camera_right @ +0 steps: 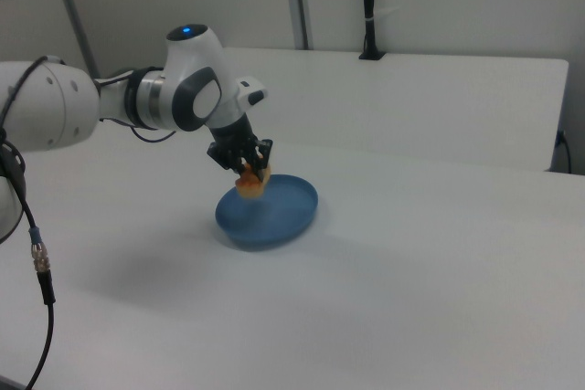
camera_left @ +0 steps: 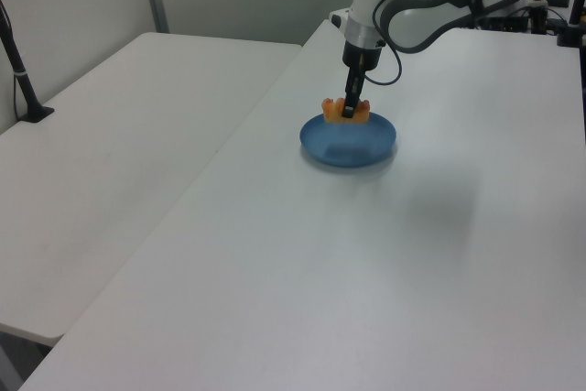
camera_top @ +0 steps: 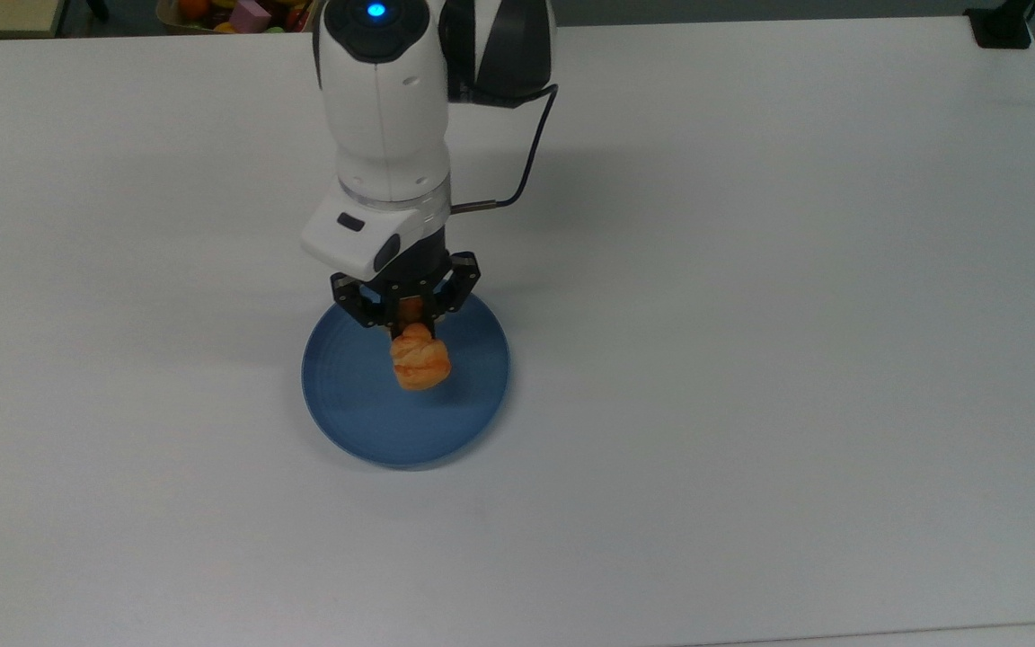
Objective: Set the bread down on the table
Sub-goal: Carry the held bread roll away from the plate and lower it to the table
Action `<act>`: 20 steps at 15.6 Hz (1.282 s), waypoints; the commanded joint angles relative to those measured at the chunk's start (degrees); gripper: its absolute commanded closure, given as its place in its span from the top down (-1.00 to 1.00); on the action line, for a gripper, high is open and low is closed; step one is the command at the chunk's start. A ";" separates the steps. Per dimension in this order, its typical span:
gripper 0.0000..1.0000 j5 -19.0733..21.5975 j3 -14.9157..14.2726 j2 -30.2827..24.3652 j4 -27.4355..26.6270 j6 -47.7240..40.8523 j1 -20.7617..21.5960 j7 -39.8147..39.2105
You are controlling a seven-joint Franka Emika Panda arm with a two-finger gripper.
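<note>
Your gripper (camera_top: 410, 325) has its fingers (camera_left: 349, 109) clamped on the bread (camera_top: 420, 361), which hangs clear above the blue plate (camera_top: 351, 404). The plate sits on the white bench (camera_top: 751, 314).

Surface (camera_top: 751, 359) bare all round; sole obstacle is the blue plate (camera_top: 365, 431), directly under the held bread (camera_top: 420, 361).

Bread (camera_top: 420, 362): flaky, glossy crust. Plate (camera_top: 365, 420): smooth, ridged, satin blue. Surface (camera_top: 751, 359): matt white. Arm shell (camera_top: 381, 99): glossy plastic.
</note>
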 commanded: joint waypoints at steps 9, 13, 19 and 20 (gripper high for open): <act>-0.34 0.37 0.05 -1.79 6.29 -10.18 13.32 19.03; -0.33 0.28 0.06 1.28 8.23 -8.51 19.21 25.37; -0.31 -0.77 -0.64 8.66 9.99 2.11 26.24 32.31; -0.31 -1.21 -0.73 10.16 10.69 4.65 27.21 33.63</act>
